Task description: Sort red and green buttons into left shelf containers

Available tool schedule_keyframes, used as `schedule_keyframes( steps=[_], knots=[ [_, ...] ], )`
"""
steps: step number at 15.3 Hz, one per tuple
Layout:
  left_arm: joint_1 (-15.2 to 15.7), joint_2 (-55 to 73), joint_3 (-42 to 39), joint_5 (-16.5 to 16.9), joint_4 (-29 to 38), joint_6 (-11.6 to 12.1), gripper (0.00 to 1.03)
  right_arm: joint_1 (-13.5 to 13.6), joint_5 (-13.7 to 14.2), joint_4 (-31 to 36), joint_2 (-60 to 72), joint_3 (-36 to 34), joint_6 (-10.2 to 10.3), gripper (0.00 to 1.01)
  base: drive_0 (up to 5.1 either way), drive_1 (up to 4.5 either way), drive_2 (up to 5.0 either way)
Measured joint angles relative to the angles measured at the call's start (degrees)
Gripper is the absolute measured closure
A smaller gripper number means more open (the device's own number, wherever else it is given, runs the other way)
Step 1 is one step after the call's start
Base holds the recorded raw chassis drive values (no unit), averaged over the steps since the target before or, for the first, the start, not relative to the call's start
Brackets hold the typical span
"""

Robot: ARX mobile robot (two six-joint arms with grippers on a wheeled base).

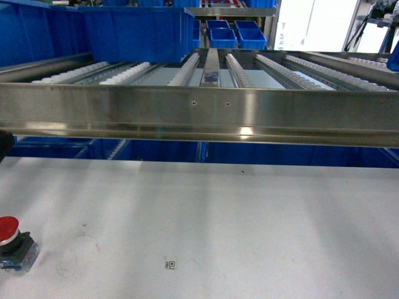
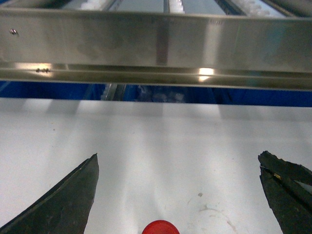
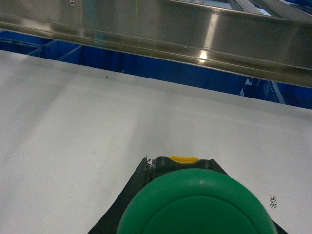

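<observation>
The red button [image 1: 9, 240] stands on the white table at the near left edge of the head view. In the left wrist view its red cap [image 2: 161, 227] shows at the bottom edge. My left gripper [image 2: 178, 156] is open, the dark fingers [image 2: 68, 200] spread wide with the cap between and behind their tips. The green button [image 3: 195, 207] fills the bottom of the right wrist view, and my right gripper [image 3: 179, 163] is shut on its black base. Large blue left shelf containers [image 1: 134, 34] sit on the roller shelf at the back left. Only a dark part of my left gripper shows in the head view.
A steel front rail [image 1: 199, 112] of the roller shelf crosses the whole view above the table's far edge. More blue bins [image 1: 237, 34] stand further back, and others sit under the shelf [image 1: 280, 152]. A small printed tag [image 1: 170, 264] lies on the table.
</observation>
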Motion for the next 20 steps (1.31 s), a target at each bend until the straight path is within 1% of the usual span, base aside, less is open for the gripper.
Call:
schedule_keyframes(
  steps=[2, 3, 6, 7, 8, 9, 10, 11, 12, 14, 16, 18, 20],
  knots=[
    [0.44, 6.75, 2.67, 0.17, -0.7, 0.76, 0.05, 0.0, 0.0, 0.0, 0.0, 0.0, 0.0, 0.75, 0.0, 0.0, 0.0],
    [0.46, 10.16, 4.52, 0.11, -1.31, 1.84, 0.05, 0.0, 0.0, -0.02, 0.0, 0.0, 0.02, 0.75, 0.0, 0.0, 0.0],
    [0.74, 17.05, 7.85, -1.75, -2.47, 4.22, 0.05, 0.0, 0.0, -0.02, 0.0, 0.0, 0.02, 0.75, 0.0, 0.0, 0.0],
    [0.5, 19.3, 8.66, -2.23, -4.24, 4.74, 0.05, 0.0, 0.0, 0.0, 0.0, 0.0, 0.02, 0.75, 0.0, 0.0, 0.0],
    [0.2, 20.24, 9.11, -2.67, -5.75, 4.74, 0.05, 0.0, 0.0, -0.02, 0.0, 0.0, 0.02, 0.75, 0.0, 0.0, 0.0],
    [-0.81, 21.14, 9.35, -3.04, -7.13, 4.48, 0.05, 0.0, 0.0, 0.0, 0.0, 0.0, 0.02, 0.75, 0.0, 0.0, 0.0],
    [-1.49, 22.36, 9.4, -2.58, -7.54, 4.13, 0.05, 0.0, 0.0, 0.0, 0.0, 0.0, 0.02, 0.75, 0.0, 0.0, 0.0],
    [-1.4, 23.32, 9.38, -1.55, -6.97, 3.87, 0.05, 0.0, 0.0, 0.0, 0.0, 0.0, 0.02, 0.75, 0.0, 0.0, 0.0],
    [-0.52, 24.28, 9.33, -1.03, -6.84, 3.37, 0.05, 0.0, 0.0, -0.02, 0.0, 0.0, 0.02, 0.75, 0.0, 0.0, 0.0],
    [3.08, 25.68, 9.35, 0.02, -7.85, 1.99, 0.05, 0.0, 0.0, 0.0, 0.0, 0.0, 0.02, 0.75, 0.0, 0.0, 0.0],
    [3.8, 26.73, 10.4, 1.97, -8.87, 1.2, 0.05, 0.0, 0.02, 0.0, -0.02, 0.0, 0.02, 0.75, 0.0, 0.0, 0.0],
    [3.85, 27.34, 11.76, 3.02, -9.75, 1.16, 0.05, 0.0, 0.0, 0.0, 0.0, 0.0, 0.02, 0.75, 0.0, 0.0, 0.0],
    [3.37, 27.78, 12.22, 2.97, -9.81, 1.16, 0.05, 0.0, 0.0, 0.0, 0.0, 0.0, 0.02, 0.75, 0.0, 0.0, 0.0]
  ],
)
